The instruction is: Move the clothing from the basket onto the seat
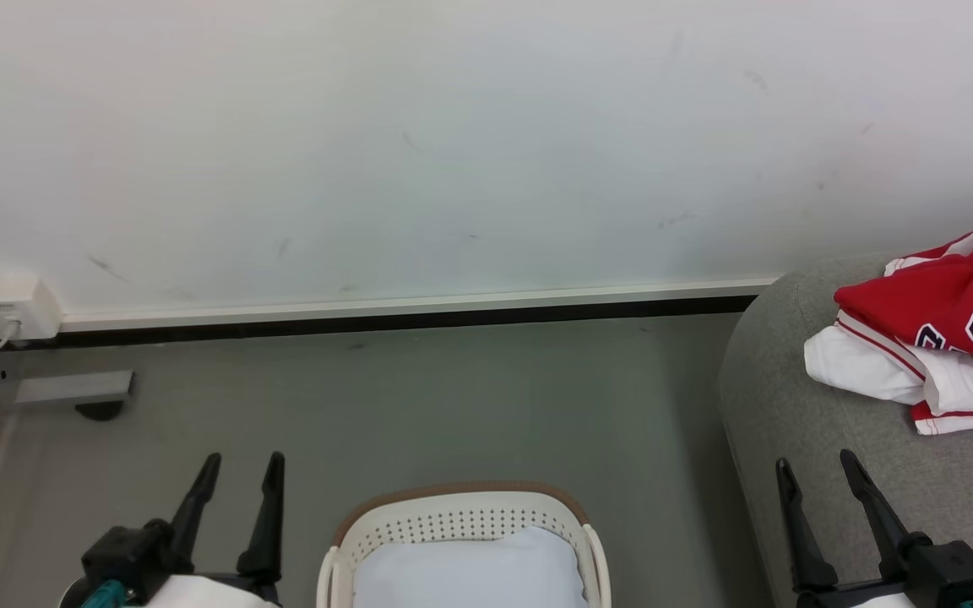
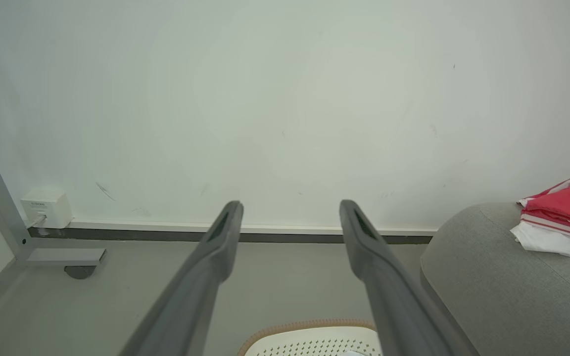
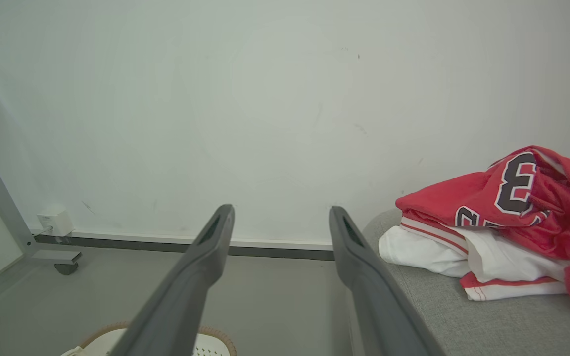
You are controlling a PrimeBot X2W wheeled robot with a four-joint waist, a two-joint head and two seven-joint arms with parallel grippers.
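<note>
Crumpled red jersey (white trim)

Setting: looks like a test room furnished with home items. Evidence, placed from the sofa:
- white wall behind and left of it, scuffed with dark marks
- grey floor to its left
- white skirting over a dark strip
- far left, a socket box with cable and a metal frame on a caster

Home items: basket on the floor left of the sofa, jersey lying on it.
</note>
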